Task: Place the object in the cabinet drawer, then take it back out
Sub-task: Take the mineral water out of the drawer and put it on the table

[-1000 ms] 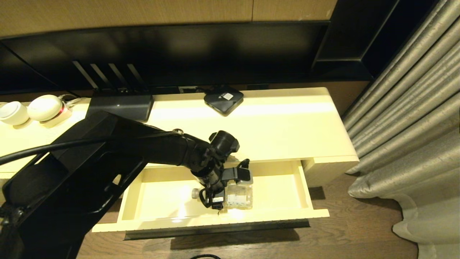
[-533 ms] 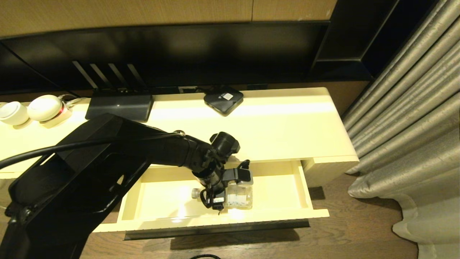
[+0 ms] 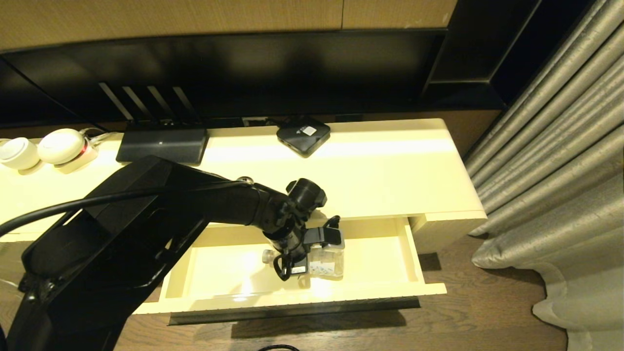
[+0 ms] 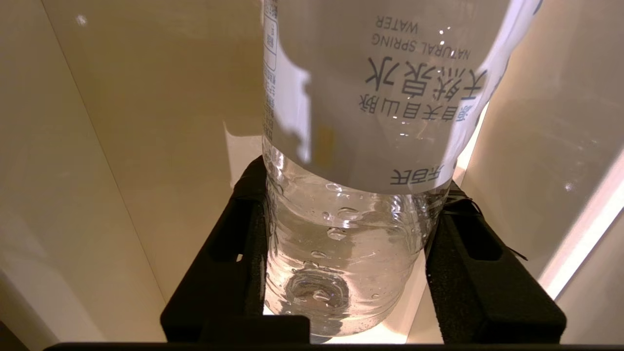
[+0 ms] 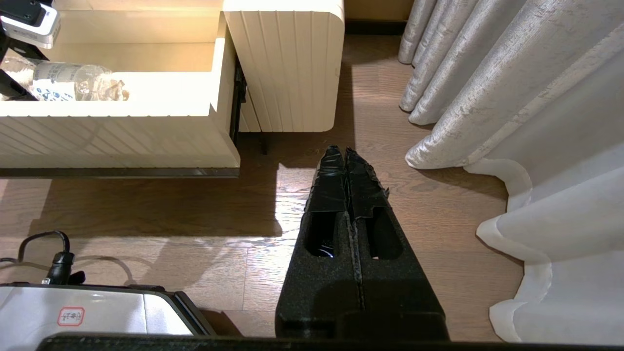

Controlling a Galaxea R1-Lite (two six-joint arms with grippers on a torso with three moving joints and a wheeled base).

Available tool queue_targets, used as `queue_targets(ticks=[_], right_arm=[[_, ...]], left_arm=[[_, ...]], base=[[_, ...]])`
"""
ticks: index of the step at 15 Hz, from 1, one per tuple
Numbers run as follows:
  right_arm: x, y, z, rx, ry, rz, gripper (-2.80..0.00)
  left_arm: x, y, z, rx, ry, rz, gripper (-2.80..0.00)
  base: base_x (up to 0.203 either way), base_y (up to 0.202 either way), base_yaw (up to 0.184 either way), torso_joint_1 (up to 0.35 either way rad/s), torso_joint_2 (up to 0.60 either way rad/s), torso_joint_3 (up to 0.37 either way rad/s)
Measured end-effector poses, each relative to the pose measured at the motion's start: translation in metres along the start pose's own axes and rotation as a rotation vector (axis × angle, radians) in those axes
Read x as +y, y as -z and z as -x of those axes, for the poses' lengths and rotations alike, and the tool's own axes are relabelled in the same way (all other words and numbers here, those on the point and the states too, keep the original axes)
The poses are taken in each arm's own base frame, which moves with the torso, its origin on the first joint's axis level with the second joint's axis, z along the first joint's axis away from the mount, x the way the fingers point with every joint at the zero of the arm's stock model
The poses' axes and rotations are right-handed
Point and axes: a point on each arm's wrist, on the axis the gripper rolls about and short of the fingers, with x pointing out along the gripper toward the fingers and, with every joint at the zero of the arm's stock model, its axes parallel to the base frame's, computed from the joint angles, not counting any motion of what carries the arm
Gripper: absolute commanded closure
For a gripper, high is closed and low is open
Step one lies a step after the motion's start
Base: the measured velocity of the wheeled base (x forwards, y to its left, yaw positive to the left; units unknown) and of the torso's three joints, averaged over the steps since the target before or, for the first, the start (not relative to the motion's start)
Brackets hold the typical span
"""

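The object, a small clear water bottle (image 3: 325, 266) with a white label, lies on its side in the open cabinet drawer (image 3: 292, 298), cap pointing left. My left gripper (image 3: 312, 256) reaches down into the drawer and is shut on the bottle. In the left wrist view its black pads (image 4: 246, 243) press both sides of the bottle (image 4: 360, 97) near its shoulder, with the gripper (image 4: 353, 183) straddling it. My right gripper (image 5: 346, 153) hangs parked low over the wooden floor, shut and empty, to the right of the drawer (image 5: 122, 141); the bottle (image 5: 63, 83) shows there too.
On the cream cabinet top (image 3: 380, 180) sit a black square box (image 3: 303, 135), a black router (image 3: 161, 144) and white round devices (image 3: 58, 146). A grey curtain (image 3: 560, 170) hangs at the right. The robot's base (image 5: 73, 312) lies beside the right gripper.
The left gripper's fingers have closed from wide apart onto the bottle's sides. The bottle has shifted slightly toward the drawer's back. The right arm has not moved.
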Motion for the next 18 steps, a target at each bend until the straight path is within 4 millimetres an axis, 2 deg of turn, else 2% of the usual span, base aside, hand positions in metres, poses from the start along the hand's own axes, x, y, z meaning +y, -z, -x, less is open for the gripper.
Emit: queue_targets(ticks=[6,10,13,15,18], right_arm=[[0.0,0.0,0.0,0.0,0.0,0.0,0.0],[0.0,0.0,0.0,0.0,0.0,0.0,0.0],[0.0,0.0,0.0,0.0,0.0,0.0,0.0],[0.0,0.0,0.0,0.0,0.0,0.0,0.0],[0.0,0.0,0.0,0.0,0.0,0.0,0.0]], left_arm=[[0.0,0.0,-0.001,0.0,-0.003,0.006,0.0],[0.001,0.0,0.005,-0.002,-0.012,0.01,0.0],[0.003,0.001,0.02,-0.009,-0.033,0.013,0.0],[0.008,0.001,0.039,-0.022,-0.082,0.018,0.0],[0.007,0.005,0.066,-0.021,-0.113,0.014,0.0]], base=[[0.0,0.0,0.0,0.0,0.0,0.0],[0.0,0.0,0.0,0.0,0.0,0.0],[0.0,0.0,0.0,0.0,0.0,0.0],[0.0,0.0,0.0,0.0,0.0,0.0],[0.0,0.0,0.0,0.0,0.0,0.0]])
